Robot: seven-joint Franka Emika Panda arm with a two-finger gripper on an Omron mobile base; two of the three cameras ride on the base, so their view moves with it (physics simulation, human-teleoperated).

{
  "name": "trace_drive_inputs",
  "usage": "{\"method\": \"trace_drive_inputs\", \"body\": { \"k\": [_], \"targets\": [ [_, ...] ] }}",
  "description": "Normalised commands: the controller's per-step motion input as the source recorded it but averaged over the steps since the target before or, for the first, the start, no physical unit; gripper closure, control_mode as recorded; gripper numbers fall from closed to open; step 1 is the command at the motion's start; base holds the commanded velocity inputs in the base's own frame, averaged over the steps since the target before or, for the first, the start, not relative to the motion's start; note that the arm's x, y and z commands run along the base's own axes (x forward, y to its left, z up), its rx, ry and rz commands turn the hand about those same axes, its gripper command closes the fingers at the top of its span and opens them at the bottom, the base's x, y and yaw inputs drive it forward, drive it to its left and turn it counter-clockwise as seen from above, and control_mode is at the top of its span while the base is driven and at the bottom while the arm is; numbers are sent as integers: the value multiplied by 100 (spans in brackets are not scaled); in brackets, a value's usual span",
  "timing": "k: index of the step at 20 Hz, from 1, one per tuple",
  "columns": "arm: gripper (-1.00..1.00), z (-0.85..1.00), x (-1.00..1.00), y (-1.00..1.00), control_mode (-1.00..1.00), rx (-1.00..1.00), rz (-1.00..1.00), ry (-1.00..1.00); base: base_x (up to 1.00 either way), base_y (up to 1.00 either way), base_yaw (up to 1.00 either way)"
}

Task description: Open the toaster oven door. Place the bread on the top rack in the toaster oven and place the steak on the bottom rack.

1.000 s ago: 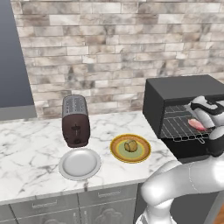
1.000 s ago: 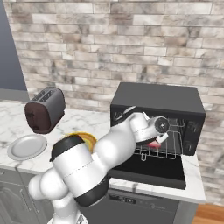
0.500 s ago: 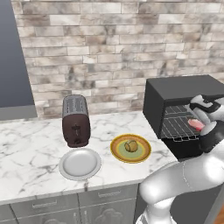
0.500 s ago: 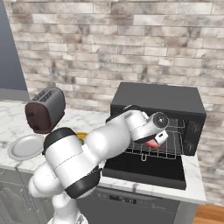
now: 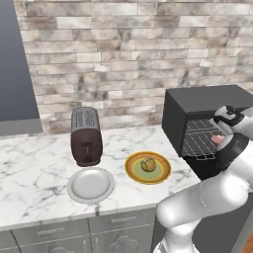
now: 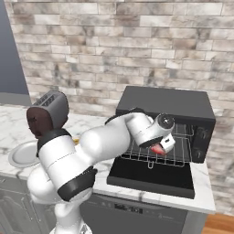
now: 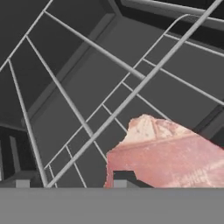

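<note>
The toaster oven stands open, its door folded down flat on the counter. My gripper reaches into the oven mouth, open beside the steak, a pinkish-red slab lying on the bottom rack, which is pulled partway out. The top rack sits higher and deeper inside. From the hand, the steak fills the lower right over the rack wires, with one dark fingertip against it. The bread rests on the yellow-rimmed green plate, left of the oven.
A dark brown slot toaster stands at the back of the marble counter. In front of it lies a grey-white plate with nothing on it. A brick wall runs behind the counter. My own arm covers much of the oven's left side.
The empty hand beside the steak has stayed at the oven mouth, shifting only slightly. The arm's elbow and shoulder have swung a little.
</note>
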Motion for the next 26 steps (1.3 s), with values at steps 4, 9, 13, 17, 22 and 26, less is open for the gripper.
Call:
{"method": "trace_drive_inputs", "body": {
  "k": [4, 9, 13, 17, 22, 26],
  "targets": [
    [100, -53, -42, 2, -100, -12, 0, 20, 0, 0, 0],
    [100, -53, -41, 1, -100, -12, 0, 22, 0, 0, 0],
    [100, -53, -39, 0, -100, -12, 0, 22, 0, 0, 0],
    [100, -51, -35, 0, -100, -12, 0, 23, 0, 0, 0],
    [100, -51, -40, 0, -100, -9, 0, 21, 0, 0, 0],
    [100, -55, -52, 0, -100, -2, 0, 13, 0, 0, 0]
  ]
}}
